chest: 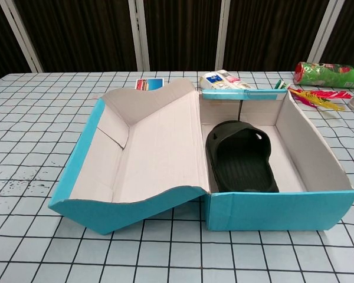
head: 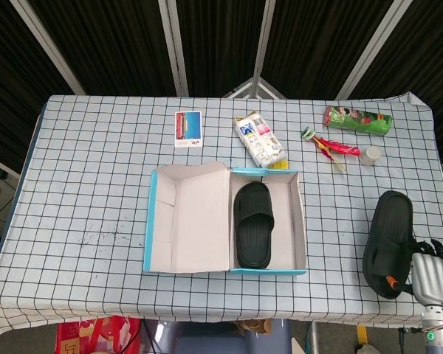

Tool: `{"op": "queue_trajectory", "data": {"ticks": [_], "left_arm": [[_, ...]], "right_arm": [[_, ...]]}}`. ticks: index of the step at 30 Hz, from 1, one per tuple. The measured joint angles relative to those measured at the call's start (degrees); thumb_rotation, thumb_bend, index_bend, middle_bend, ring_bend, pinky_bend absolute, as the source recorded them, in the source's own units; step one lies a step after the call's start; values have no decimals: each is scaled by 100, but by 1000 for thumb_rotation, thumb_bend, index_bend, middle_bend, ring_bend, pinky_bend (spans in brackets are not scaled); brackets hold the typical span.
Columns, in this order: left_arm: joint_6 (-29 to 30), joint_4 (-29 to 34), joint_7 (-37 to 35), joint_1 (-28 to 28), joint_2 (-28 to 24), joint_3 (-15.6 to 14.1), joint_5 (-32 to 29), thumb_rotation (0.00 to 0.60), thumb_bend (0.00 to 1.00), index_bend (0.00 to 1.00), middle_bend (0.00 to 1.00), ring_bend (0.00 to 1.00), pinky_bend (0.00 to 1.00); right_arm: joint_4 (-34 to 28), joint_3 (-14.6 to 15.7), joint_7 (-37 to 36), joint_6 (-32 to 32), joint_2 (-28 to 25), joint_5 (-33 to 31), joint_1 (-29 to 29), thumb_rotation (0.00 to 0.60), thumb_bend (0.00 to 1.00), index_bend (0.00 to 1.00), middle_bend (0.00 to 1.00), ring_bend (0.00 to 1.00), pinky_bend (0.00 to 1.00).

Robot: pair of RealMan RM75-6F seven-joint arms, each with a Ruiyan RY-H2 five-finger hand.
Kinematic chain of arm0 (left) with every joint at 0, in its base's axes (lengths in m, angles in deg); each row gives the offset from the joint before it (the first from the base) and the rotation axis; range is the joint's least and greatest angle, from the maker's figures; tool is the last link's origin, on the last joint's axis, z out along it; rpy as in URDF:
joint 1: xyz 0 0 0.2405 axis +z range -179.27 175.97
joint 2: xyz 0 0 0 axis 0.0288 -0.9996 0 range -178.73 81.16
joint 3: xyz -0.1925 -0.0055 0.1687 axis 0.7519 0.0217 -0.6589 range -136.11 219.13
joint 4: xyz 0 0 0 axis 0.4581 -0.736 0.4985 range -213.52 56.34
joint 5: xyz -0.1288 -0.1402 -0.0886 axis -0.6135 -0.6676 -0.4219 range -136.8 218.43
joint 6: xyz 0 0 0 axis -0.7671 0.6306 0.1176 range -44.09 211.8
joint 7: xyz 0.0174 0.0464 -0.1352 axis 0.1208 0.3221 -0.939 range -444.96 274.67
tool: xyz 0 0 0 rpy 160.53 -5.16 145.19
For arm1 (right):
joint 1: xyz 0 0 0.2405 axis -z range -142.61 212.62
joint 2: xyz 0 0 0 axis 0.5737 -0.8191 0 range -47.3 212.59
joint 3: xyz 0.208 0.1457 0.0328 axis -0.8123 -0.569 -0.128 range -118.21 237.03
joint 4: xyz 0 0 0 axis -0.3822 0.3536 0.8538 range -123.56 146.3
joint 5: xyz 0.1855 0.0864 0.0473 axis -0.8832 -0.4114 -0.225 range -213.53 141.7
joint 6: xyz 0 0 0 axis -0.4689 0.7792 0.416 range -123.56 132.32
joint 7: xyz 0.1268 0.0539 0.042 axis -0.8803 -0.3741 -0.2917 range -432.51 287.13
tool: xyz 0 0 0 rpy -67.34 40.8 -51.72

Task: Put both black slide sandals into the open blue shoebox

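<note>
My right hand (head: 430, 271), at the lower right of the head view, grasps the second sandal (head: 387, 240) by its near end. The first sandal (head: 253, 224) lies inside the open blue shoebox (head: 300, 221) at the middle of the counter (head: 96, 184).

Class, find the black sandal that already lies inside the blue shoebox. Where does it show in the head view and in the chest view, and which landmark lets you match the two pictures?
Head view: the sandal in the box lies just right of centre, in the box's right compartment.
Chest view: it fills the middle right, in the same compartment.
Shared landmark: the blue shoebox.
</note>
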Motion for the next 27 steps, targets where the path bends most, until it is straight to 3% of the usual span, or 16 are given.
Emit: {"op": "queue_trajectory", "data": {"ticks": [7,11,16,20,27], "left_arm": [[24,-24,-198,7,-31,3,65,600,373,68,0,0,131],[80,-76,-482,7,-45,-3,201,600,373,68,0,0,131],[372,-194,-712,48,-33,18,374,600,373,72,0,0,131],[564,-379,-854,86,28,56,456,600,373,74,0,0,123],[621,-526,-893,80,93,94,473,600,373,74,0,0,102]], "right_arm": [[-610,-337,-982,-622,-796,-85,-310,600,561,512,416,372,112],[-897,-625,-2047,-1430,-1231,-176,-687,600,561,512,416,373,116],[-1011,-962,-2660,-2655,-1475,-531,-1403,600,562,512,415,384,163],[-1010,-1208,-2793,-3410,-1472,-1295,-2200,600,565,513,415,384,163],[-1123,-1437,-2846,-4094,-1390,-2891,-3088,600,575,519,416,384,163]]}}
